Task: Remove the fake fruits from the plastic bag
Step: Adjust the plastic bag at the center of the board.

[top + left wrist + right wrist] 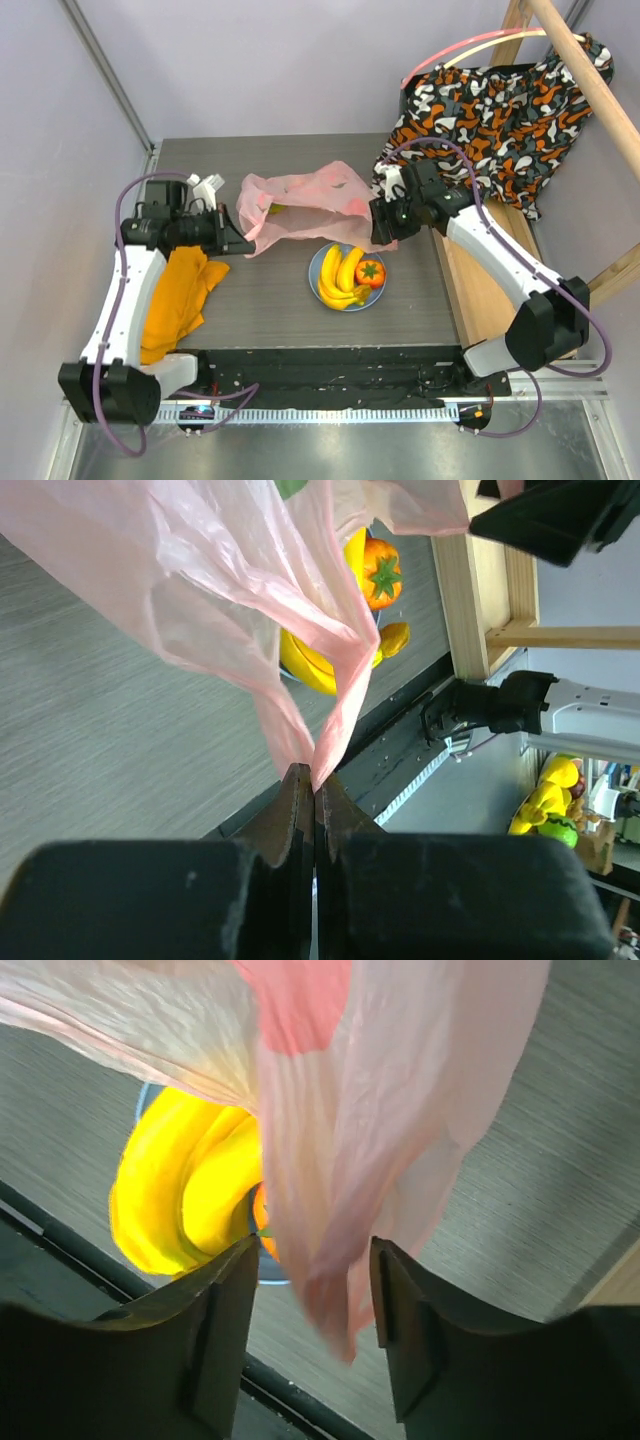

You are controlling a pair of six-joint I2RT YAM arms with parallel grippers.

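A: Pink film fills a good part of both wrist views. From overhead, the bag (300, 205) hangs crumpled over the worktop (270, 310), just above the middle of the frame.

B: How do we read the left fingers (313, 790)?

A: Pressed together, pinching a fold at the bag's left end. In their own view the film rises from the tips toward the top of the frame.

B: And the right fingers (383, 236)?

A: They stand apart at the bag's right end. A blurred flap of film hangs between them in their own view, and we cannot tell whether either one touches it.

B: Where are the fruits?

A: The bananas (338, 277) and a red fruit (371, 272) with a green top lie touching on the blue plate (318, 262), just below the bag at centre frame.

B: We also see a yellow-green shape through the film near the bag's left end.

A: Yes, but we cannot tell which fruit it is.

B: What else is there?

A: An orange cloth (180, 300) lies at lower left beside the left arm. A patterned fabric (500, 110) hangs over a wooden rail at upper right.
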